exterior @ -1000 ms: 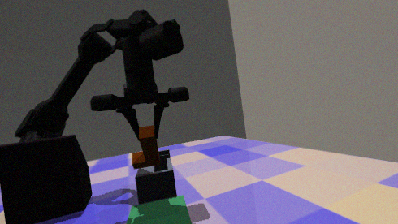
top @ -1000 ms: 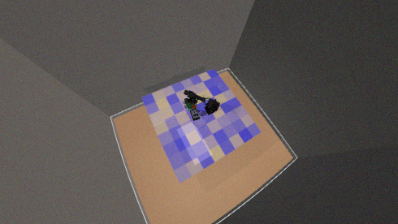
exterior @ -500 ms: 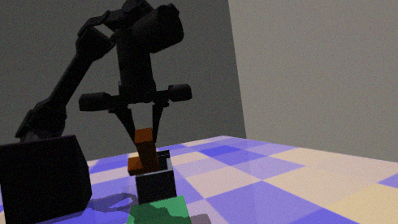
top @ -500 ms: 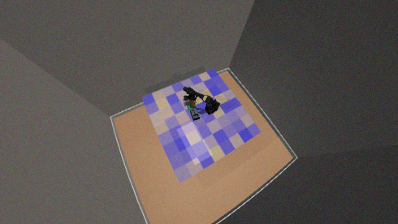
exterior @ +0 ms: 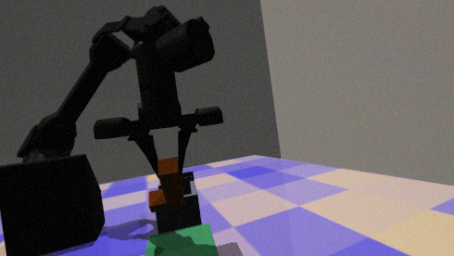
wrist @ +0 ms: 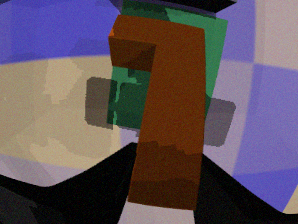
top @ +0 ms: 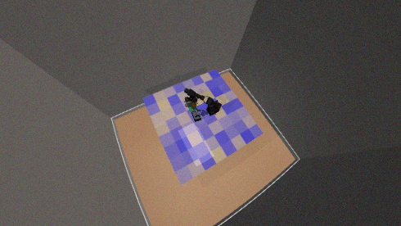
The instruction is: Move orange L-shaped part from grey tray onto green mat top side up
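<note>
My gripper (exterior: 168, 163) (wrist: 165, 155) (top: 191, 103) is shut on the straight end of the orange L-shaped part (exterior: 169, 185) (wrist: 172, 110) (top: 192, 104). The part hangs in the air with its L-shaped end lowest. It is clear of the grey tray (exterior: 181, 214) (top: 197, 115). In the wrist view the green mat (wrist: 214, 43) (exterior: 187, 237) (top: 192, 110) lies below the part, next to the tray. The part does not touch the mat. The tray's pocket is hard to make out.
The arm's black base (exterior: 46, 204) (top: 214, 107) stands to the left of the tray in the exterior view. The checkered blue and tan floor (exterior: 301, 209) (top: 196, 143) lies all around, inside a tan area with a white border (top: 123, 155).
</note>
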You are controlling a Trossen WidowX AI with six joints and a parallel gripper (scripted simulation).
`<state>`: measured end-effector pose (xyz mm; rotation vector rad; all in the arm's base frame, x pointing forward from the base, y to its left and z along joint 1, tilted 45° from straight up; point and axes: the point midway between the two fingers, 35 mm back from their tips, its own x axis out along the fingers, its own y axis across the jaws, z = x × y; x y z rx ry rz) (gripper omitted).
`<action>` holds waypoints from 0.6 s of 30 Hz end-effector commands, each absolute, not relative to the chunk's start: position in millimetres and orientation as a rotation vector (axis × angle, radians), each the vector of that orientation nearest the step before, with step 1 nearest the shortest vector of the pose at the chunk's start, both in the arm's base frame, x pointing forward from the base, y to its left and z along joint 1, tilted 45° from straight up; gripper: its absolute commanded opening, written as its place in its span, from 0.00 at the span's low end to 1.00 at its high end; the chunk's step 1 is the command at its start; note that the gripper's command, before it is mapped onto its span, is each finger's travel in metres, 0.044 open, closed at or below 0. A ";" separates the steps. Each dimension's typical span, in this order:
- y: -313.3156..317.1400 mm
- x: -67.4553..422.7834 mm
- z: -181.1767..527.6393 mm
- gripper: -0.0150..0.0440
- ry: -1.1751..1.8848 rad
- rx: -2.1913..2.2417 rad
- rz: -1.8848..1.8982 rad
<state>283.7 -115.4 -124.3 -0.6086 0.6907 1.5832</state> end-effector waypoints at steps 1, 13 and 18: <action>-109.1 280.8 -129.4 0.25 0.692 -0.596 1.585; -95.9 278.5 -143.0 0.25 0.691 -0.596 1.585; -90.4 277.5 -148.6 0.25 0.691 -0.596 1.585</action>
